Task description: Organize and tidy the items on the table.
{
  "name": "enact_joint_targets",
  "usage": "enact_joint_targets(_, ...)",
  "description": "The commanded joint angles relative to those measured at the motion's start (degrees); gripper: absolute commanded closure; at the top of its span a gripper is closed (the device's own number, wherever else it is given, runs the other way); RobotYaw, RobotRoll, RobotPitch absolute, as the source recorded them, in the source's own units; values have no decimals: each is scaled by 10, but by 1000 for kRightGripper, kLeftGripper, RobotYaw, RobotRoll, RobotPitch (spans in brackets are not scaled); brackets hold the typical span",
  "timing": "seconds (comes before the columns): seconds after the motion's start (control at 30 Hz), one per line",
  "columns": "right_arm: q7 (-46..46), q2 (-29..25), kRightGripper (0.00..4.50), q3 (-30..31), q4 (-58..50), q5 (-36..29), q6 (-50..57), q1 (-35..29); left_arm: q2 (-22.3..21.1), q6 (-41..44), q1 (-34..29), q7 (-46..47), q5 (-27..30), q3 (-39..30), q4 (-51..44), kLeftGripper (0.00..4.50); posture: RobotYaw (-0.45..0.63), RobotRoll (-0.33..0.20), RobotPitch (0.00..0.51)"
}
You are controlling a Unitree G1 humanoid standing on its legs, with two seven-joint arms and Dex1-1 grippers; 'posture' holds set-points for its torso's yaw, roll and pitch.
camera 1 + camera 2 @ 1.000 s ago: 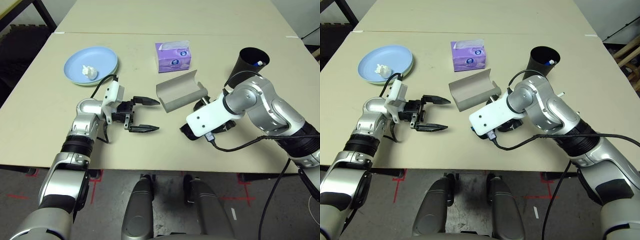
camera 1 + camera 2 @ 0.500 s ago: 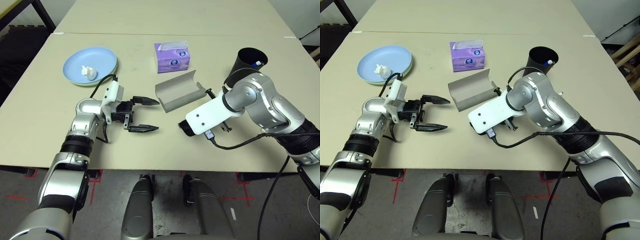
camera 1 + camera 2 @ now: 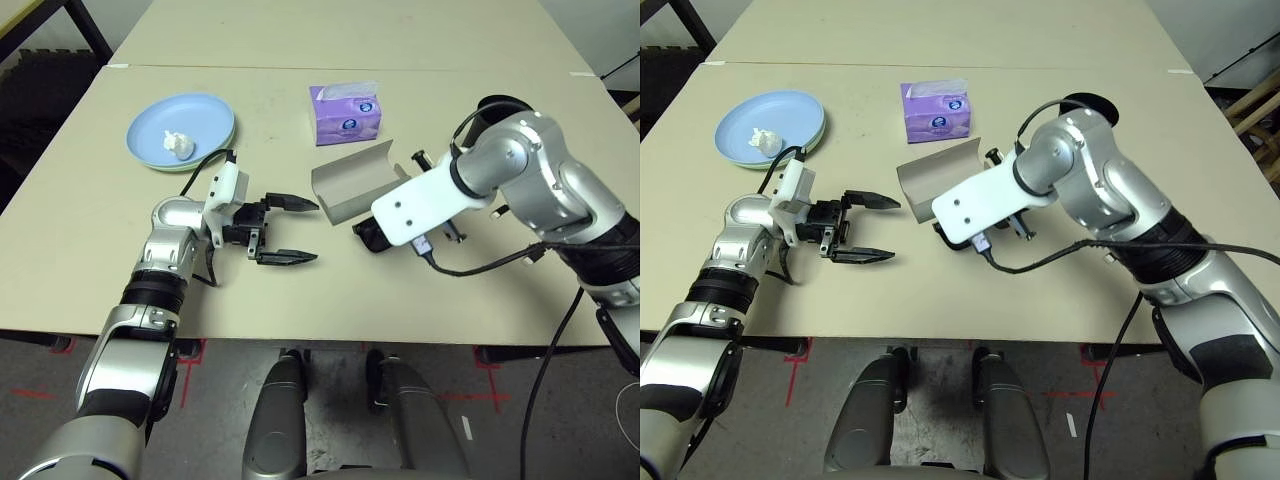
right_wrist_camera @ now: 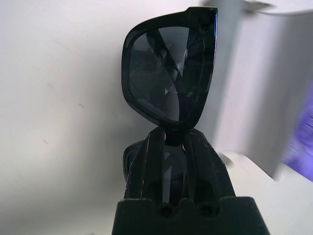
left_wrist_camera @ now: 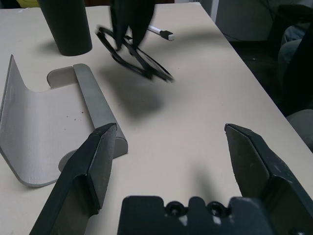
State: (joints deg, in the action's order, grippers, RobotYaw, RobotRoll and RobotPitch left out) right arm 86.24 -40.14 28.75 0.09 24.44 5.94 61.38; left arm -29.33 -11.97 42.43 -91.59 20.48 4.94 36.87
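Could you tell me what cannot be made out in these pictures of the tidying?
- Black cup: head views, mostly hidden behind the right arm; its contents cannot be seen.
- Black sunglasses: right wrist view, lower lens covered by the right gripper fingers; in the left wrist view they are motion-blurred.
- Pen: left wrist view, only its white barrel and black cap end show.
- Glasses case: head views, its right end hidden by the right arm.

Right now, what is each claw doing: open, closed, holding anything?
Left claw: open, holding nothing.
Right claw: closed on the black sunglasses, lifted off the table.
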Motion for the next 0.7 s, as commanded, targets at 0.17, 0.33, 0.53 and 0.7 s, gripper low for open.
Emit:
enact_joint_targets(0.17, -70, 32, 3977, 4, 121, 24, -48, 59, -1, 2, 6, -9, -9, -1, 2, 0, 98, 0, 236)
enact_joint_targets(0.33, -101, 60, 3977, 12, 161, 39, -67, 64, -4, 5, 4, -9, -10, -2, -1, 0, 101, 0, 238)
enact_joint_targets(0.53, -132, 90, 3977, 18, 201, 60, -89, 74, -7, 10, 1, -9, -10, -4, -8, 0, 112, 0, 239)
enact_joint_targets(0.7, -149, 107, 3977, 19, 233, 70, -104, 88, -12, 13, -1, -9, -9, -4, -12, 0, 119, 0, 237)
